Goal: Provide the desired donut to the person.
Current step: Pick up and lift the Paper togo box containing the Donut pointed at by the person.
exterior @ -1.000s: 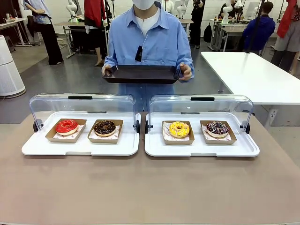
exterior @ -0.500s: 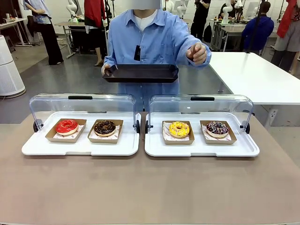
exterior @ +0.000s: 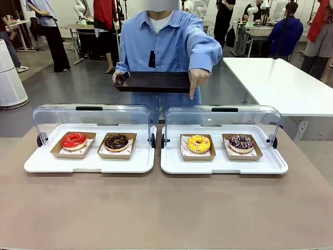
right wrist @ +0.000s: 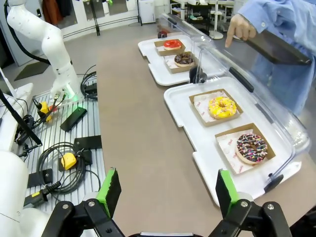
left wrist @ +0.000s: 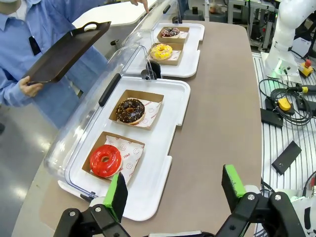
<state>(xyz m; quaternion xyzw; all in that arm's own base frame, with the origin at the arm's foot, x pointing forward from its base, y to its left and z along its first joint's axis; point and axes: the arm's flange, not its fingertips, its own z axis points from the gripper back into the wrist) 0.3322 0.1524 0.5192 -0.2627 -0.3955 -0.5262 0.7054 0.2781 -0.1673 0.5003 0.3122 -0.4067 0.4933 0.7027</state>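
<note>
The person (exterior: 166, 41) in a light blue shirt stands at the far side, holding a dark tray (exterior: 156, 82) in one hand. The other hand (exterior: 196, 79) points a finger down over the yellow sprinkled donut (exterior: 199, 143). Beside it lies a chocolate donut with coloured sprinkles (exterior: 241, 142). A red glazed donut (exterior: 74, 140) and a dark chocolate donut (exterior: 116, 141) lie in the left case. My left gripper (left wrist: 173, 190) stands open above the table's near edge, well away from the red glazed donut (left wrist: 105, 160). My right gripper (right wrist: 165, 190) also stands open, off from the yellow sprinkled donut (right wrist: 221, 106).
Each donut lies in a brown paper tray on one of two white display trays (exterior: 93, 161) (exterior: 223, 164), with their clear lids (exterior: 91, 117) tipped back. Bare brown tabletop (exterior: 166, 208) spreads in front. A white table (exterior: 281, 83) stands at the right.
The person's hand has left the dark tray, risen, and come down to point over the yellow sprinkled donut. Both grippers stay open.
</note>
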